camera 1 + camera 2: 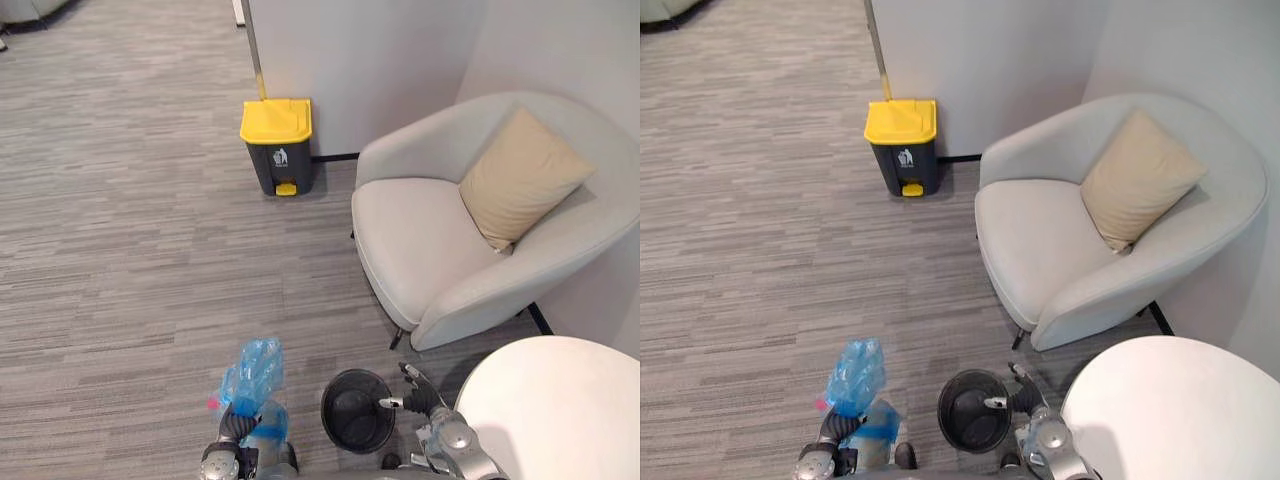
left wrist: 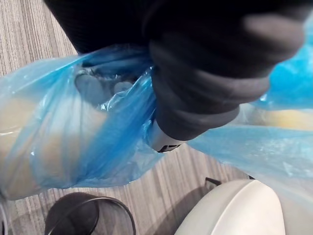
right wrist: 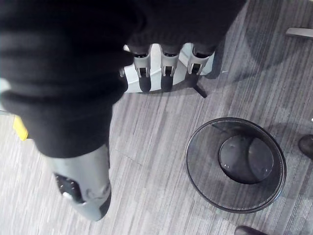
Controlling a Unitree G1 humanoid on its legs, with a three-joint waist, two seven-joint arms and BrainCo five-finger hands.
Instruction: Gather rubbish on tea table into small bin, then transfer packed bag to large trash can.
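Left robot hand point(image 1: 232, 424) sits at the near edge of the scene, left of centre, its fingers curled tight round the gathered neck of the blue bag point(image 1: 255, 368). The loose top of the bag stands up above the fist, and the fuller part hangs below and beside it. In the left wrist view, pale shapes show through the thin blue plastic, but they are too blurred to name. The bag is off the floor point(image 1: 120, 250), held in the hand.

Just right of the bag, the small bin point(image 3: 203, 183) stands upright on the floor. It is a round black mesh basket, and its dark base shows through the open top. The right robot hand point(image 3: 165, 71) is just to the right of the bin, near its rim. Its fingers are straight and loosely spread, and they hold nothing.

At the near right corner lies the round white surface point(image 1: 560, 410), its top bare where it shows. Beyond it stands a pale grey armchair point(image 1: 420, 240) with a beige cushion point(image 1: 522, 175) leaning against its back.

Far across the floor stands the large trash can point(image 1: 277, 145), against the wall point(image 1: 370, 60) and left of the armchair. It is dark grey, with a closed yellow lid and a yellow pedal. It is well apart from the bag and the hand that holds it.
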